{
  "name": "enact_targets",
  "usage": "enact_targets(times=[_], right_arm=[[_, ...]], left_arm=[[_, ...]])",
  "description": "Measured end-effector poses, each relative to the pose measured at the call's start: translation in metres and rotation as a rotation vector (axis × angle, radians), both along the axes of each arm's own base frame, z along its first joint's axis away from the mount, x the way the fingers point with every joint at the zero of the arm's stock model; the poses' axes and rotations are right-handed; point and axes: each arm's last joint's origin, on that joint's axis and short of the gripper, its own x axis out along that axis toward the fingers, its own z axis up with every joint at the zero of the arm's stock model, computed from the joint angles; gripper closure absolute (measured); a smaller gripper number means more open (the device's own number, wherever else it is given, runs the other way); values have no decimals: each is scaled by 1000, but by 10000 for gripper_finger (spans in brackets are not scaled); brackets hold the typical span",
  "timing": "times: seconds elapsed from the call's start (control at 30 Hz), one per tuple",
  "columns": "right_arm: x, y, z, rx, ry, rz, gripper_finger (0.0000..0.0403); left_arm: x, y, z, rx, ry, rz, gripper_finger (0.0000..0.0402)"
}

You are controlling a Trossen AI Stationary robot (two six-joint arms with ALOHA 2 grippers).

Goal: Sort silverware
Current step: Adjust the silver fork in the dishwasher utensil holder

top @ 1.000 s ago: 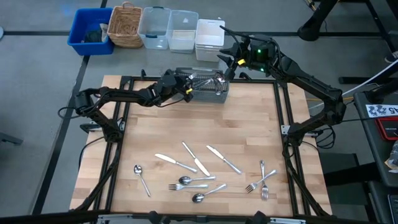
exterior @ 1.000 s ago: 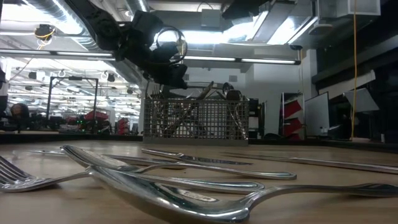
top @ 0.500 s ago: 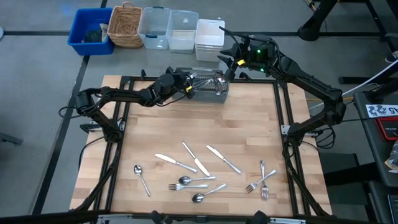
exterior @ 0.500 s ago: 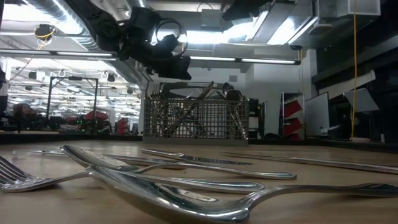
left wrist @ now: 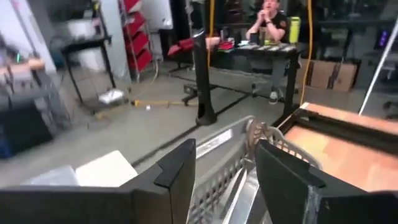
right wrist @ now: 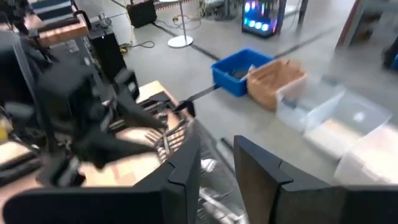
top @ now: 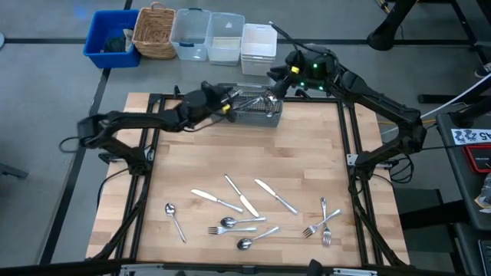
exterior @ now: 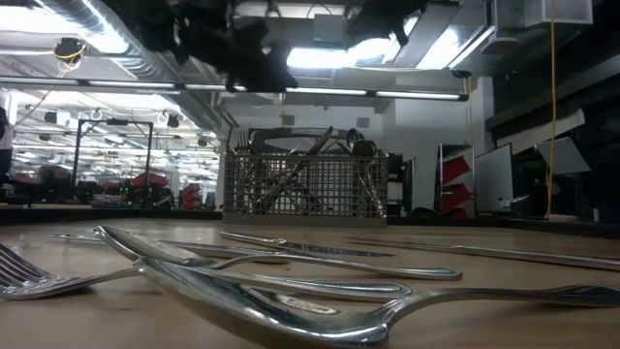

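A grey wire-mesh basket (top: 257, 108) stands at the table's far edge with silverware (exterior: 308, 170) upright in it. More silverware lies on the near half of the table: knives (top: 243, 197), spoons (top: 237, 222) and forks (top: 323, 226). My left gripper (top: 228, 102) hangs open above the basket's left end, fingers level, nothing between them (left wrist: 224, 155). My right gripper (top: 275, 83) is open above the basket's far right corner, tilted slightly down toward it (right wrist: 217, 149), and holds nothing.
Beyond the far edge stand a blue bin (top: 111, 38), a wicker basket (top: 153, 31), clear tubs (top: 209, 36) and a white tub (top: 258, 42). Bare wood (top: 238, 153) lies between the mesh basket and the laid-out pieces. A person (left wrist: 270, 15) sits at a desk in the room.
My left gripper has risen from the mesh basket's left end, staying open with nothing in it; in the low view it has climbed nearly out of the picture's top. My right gripper has rolled about its own axis while staying in place above the basket's far corner.
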Motion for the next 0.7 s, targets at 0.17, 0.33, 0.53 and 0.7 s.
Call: enact_targets(times=[0.17, 0.33, 0.53, 0.7], right_arm=[[20, -9, -21, 124, -5, 34, 306], [51, -25, -53, 271, -39, 38, 306], [80, -42, -91, 419, -78, -47, 306], [96, -47, -118, 501, -55, -92, 306]], left_arm=[[-40, -10, 28, -155, -57, 15, 249], [-80, -29, 43, -254, -11, -31, 249], [-125, -49, 55, -280, 45, -27, 249], [-152, -62, 60, -288, 46, -25, 249]])
